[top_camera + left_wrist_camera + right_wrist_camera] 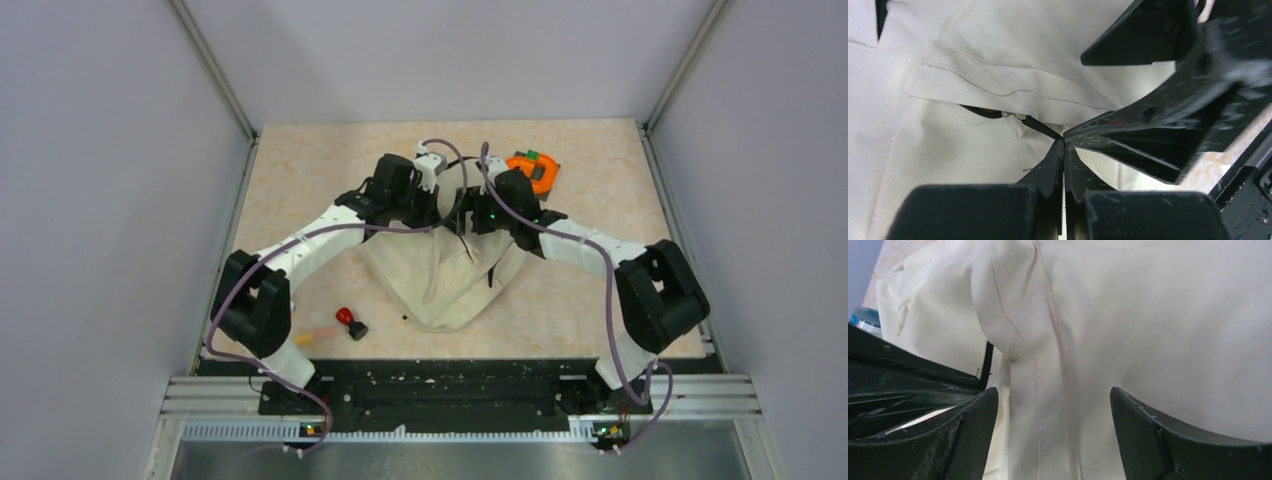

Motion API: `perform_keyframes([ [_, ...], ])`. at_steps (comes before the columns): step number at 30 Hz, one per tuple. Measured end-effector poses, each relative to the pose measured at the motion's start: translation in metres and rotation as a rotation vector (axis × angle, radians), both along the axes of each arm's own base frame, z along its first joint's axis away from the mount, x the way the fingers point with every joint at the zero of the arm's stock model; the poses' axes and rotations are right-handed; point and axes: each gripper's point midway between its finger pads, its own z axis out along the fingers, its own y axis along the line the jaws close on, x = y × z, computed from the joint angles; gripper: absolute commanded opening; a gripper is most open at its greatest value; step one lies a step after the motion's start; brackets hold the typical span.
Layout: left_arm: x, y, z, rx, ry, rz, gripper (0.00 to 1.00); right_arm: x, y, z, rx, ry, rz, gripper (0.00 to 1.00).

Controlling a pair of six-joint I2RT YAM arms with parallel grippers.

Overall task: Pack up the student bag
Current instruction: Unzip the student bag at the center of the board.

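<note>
The student bag, cream fabric with black zipper lines, lies crumpled mid-table, and both grippers meet at its far end. My left gripper is shut, its tips pinching the bag's black zipper pull, which leads back to the zipper under a fabric flap. In the top view the left gripper and right gripper almost touch. My right gripper is open, its fingers straddling a stitched seam of the bag without closing on it. The right gripper's fingers fill the right of the left wrist view.
An orange and black tape-measure-like object sits at the back right beside the right arm. A small red and black tool lies front left of the bag. A bluish clear object peeks in at the right wrist view's left edge.
</note>
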Motion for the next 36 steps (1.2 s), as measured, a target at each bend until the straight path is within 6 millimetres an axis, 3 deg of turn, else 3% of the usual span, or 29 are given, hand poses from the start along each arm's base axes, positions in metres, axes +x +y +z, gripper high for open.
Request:
perform_keyframes([
  [9,-0.016,-0.013,-0.006,0.015,0.030,-0.027,0.00,-0.004,-0.038,0.048,0.021,-0.095,-0.073,0.81],
  [12,-0.024,-0.021,-0.009,0.013,0.049,-0.036,0.00,-0.008,-0.044,0.048,0.027,-0.098,-0.082,0.77],
  [16,-0.029,-0.027,-0.013,-0.005,0.072,-0.021,0.00,-0.022,-0.042,0.033,0.069,-0.044,-0.071,0.72],
  [17,-0.031,-0.026,-0.015,-0.008,0.079,-0.016,0.06,-0.025,-0.040,0.029,0.086,-0.027,-0.069,0.72],
  [20,-0.035,-0.024,-0.021,-0.018,0.089,-0.006,0.44,-0.034,-0.036,0.021,0.132,0.024,-0.066,0.72],
  [24,-0.052,-0.019,-0.016,-0.035,0.107,-0.013,0.68,-0.039,-0.023,0.029,0.175,0.022,-0.050,0.69],
  [30,-0.054,0.004,0.035,-0.071,-0.009,0.059,0.76,-0.045,-0.013,0.034,0.181,0.013,-0.039,0.66],
  [33,-0.039,0.028,0.052,-0.085,-0.053,0.137,0.76,-0.044,-0.010,0.038,0.169,0.000,-0.042,0.65],
  [36,-0.017,0.056,0.051,-0.078,-0.060,0.229,0.77,-0.043,-0.002,0.049,0.165,-0.029,-0.038,0.65],
])
